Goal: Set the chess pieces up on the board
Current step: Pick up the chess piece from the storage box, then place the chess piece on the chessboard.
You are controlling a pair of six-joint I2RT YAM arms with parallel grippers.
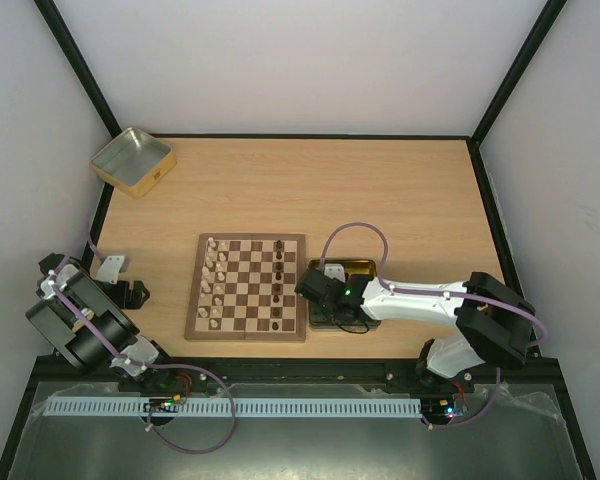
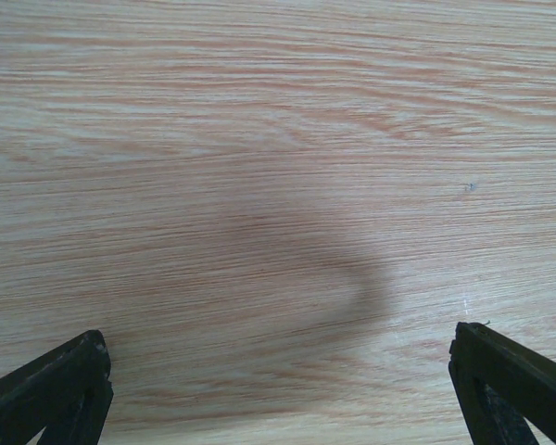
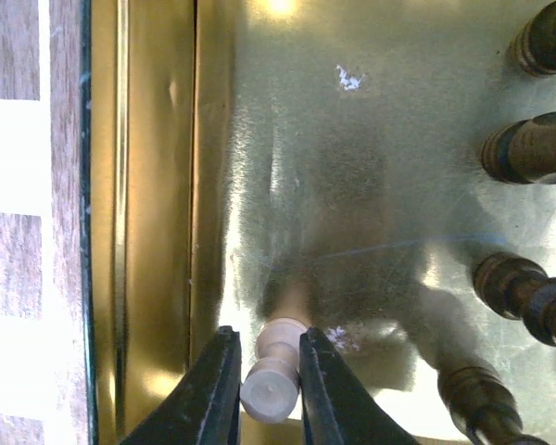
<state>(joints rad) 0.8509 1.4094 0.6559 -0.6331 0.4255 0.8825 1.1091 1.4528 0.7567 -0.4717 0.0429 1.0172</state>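
Observation:
The board (image 1: 246, 337) lies mid-table, with pale chess pieces (image 1: 212, 280) down its left side and dark ones (image 1: 279, 285) on its right half. My right gripper (image 1: 315, 290) is down in the yellow-gold tin (image 1: 358, 266) beside the board's right edge. In the right wrist view it (image 3: 267, 336) is shut on a pale chess piece (image 3: 273, 375) standing on the tin floor (image 3: 334, 167), with a finger against each side. Several dark pieces (image 3: 528, 148) stand along the tin's right side. My left gripper (image 2: 278, 348) stands open over bare table wood, left of the board.
A second, square tin (image 1: 132, 160) sits at the table's far left corner. Black frame posts and pale walls close in the table on three sides. The board's rim (image 3: 18, 250) shows just left of the gold tin's wall (image 3: 157, 185).

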